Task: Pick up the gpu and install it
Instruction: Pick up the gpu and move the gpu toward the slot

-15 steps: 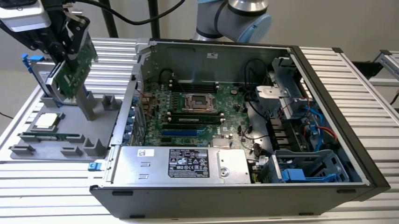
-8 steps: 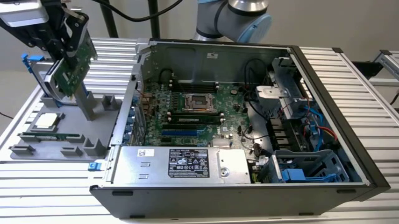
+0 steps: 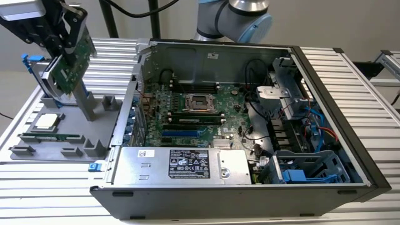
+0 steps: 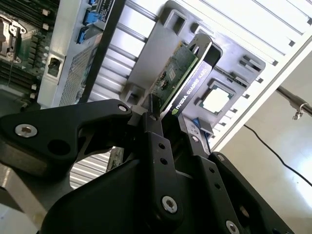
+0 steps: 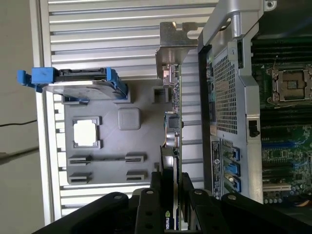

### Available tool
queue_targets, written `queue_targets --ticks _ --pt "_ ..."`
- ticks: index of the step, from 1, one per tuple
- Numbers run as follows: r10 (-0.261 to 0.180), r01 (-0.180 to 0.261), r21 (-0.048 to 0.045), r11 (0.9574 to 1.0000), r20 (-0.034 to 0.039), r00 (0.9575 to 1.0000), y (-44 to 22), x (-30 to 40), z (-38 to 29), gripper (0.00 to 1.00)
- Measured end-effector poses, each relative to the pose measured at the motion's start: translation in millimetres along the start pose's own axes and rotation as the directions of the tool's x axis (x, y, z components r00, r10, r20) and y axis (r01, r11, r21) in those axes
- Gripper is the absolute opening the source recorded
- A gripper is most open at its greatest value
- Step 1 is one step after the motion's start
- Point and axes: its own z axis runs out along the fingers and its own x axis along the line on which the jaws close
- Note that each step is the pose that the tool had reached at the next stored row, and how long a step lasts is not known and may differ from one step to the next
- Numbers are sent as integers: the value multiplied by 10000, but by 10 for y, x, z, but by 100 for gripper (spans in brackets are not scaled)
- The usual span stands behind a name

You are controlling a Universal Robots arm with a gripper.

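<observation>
Pinching the gpu (image 3: 74, 65) edgewise, the claw (image 4: 170, 124) above the gray tray (image 3: 56, 152), beside the computer case (image 3: 218, 199)

White print along the gpu (image 4: 184, 80) edge

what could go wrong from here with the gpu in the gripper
The gripper clamps the gpu at one end only, so the card could tilt or slip. The hard drive stands close beside it; a swing might knock it. The card's silver bracket could catch on the case wall on the way in.
</observation>
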Motion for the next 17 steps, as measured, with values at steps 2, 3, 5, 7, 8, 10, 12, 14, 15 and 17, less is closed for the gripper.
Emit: queue_targets --ticks 2,3,5,7,8,10,12,14,15,17 --pt "0 0 0 10000 0 10000 1 0 -18 0" --pt "0 0 -1 10000 1 10000 1 -1 -26 0" --pt "-2 2 0 10000 0 10000 1 -2 -43 0" --pt "-2 2 -1 10000 0 10000 3 -2 -62 0" --pt "-2 2 -1 10000 1 10000 3 -2 -72 0" --pt "-1 1 0 10000 0 10000 4 -2 -93 0" --pt "0 0 0 10000 0 10000 6 -2 -114 0" --pt "0 0 -1 10000 2 10000 6 -2 -132 0" --pt "1 -1 -1 10000 1 10000 7 -2 -140 0" --pt "-1 1 -1 10000 1 10000 7 -3 -151 0"
